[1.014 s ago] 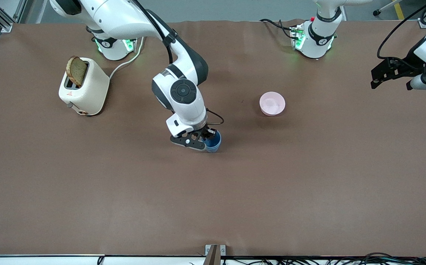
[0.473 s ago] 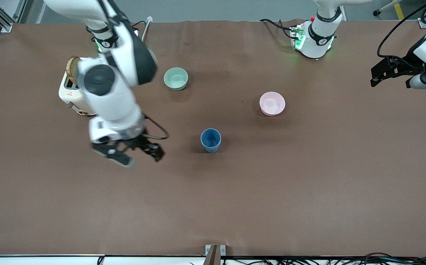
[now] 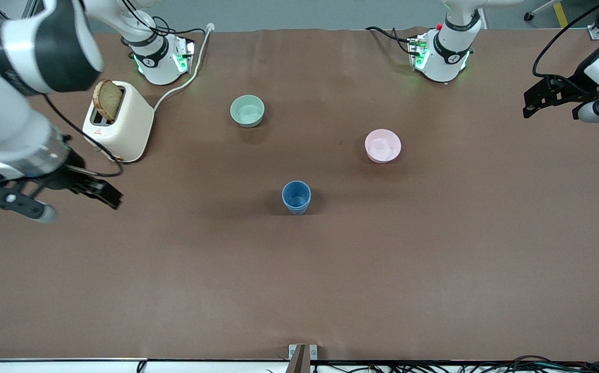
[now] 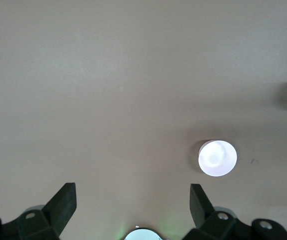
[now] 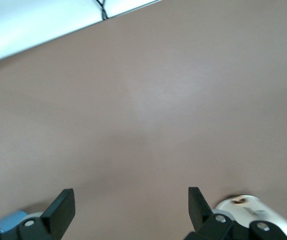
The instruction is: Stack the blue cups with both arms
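A blue cup (image 3: 296,197) is standing upright at mid-table, possibly two nested, looking light, rigid and smooth-walled, best pinched across the rim. The right gripper (image 3: 56,196) is hanging spread and empty over the table by the toaster (image 3: 118,122); the left gripper (image 3: 550,98) is waiting, parted, at its own end
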Robot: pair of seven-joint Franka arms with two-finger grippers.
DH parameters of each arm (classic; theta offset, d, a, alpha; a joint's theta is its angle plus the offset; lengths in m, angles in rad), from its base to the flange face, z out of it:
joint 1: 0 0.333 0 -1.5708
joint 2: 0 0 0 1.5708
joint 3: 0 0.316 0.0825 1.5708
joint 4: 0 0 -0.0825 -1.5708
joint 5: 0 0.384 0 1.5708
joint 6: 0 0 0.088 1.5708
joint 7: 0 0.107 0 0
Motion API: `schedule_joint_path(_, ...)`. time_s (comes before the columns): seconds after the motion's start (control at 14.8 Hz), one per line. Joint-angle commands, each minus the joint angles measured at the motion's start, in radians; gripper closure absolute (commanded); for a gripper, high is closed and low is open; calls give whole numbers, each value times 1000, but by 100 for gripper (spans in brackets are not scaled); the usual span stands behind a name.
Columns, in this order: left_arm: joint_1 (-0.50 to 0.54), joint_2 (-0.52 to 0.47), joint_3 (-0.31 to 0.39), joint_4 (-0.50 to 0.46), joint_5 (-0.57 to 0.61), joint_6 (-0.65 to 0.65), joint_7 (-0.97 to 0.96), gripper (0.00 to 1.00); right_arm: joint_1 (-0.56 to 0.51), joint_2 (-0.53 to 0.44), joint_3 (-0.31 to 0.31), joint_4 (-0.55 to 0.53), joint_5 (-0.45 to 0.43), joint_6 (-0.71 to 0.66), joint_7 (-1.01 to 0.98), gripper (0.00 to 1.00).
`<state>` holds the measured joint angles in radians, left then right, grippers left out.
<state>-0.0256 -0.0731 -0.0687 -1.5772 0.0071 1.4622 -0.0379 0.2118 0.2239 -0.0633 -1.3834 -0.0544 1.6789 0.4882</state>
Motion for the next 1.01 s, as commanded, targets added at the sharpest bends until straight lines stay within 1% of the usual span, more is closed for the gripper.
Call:
schedule_joint_path(0.0, 0, -14, 6, 3, -15, -17, 13, 0, -104, -95, 25, -42, 5, -91, -176, 0)
schedule_joint_path(0.14, 0, -11, 7, 19, -12, -17, 13, 0, -175, -129, 19, -43, 33, -155, -328, 0)
schedule_joint_path(0.41, -2, -10, 4, 20, 4, -8, 15, 0, -302, -161, 14, -74, 42, -189, -517, 0)
schedule_joint_path(0.47, -2, -10, 3, 19, 2, 0, 15, 0, -313, -164, -4, -77, 74, -189, -558, 0)
schedule_joint_path(0.54, -1, -11, 1, 16, 2, 6, 15, 0, -308, -179, -42, -94, 103, -189, -571, 0)
schedule_joint_path(0.61, 0, -11, 1, 14, 2, 6, 15, 0, -304, -196, -52, -124, 113, -179, -573, 0)
schedule_joint_path(0.81, -8, -2, 0, 22, 2, 6, 16, 0, -288, -213, -47, -131, 108, -192, -577, 0)
schedule_joint_path(0.95, -11, -1, 0, 31, 2, 6, 10, 0, -293, -216, -20, -132, 97, -206, -579, 0)
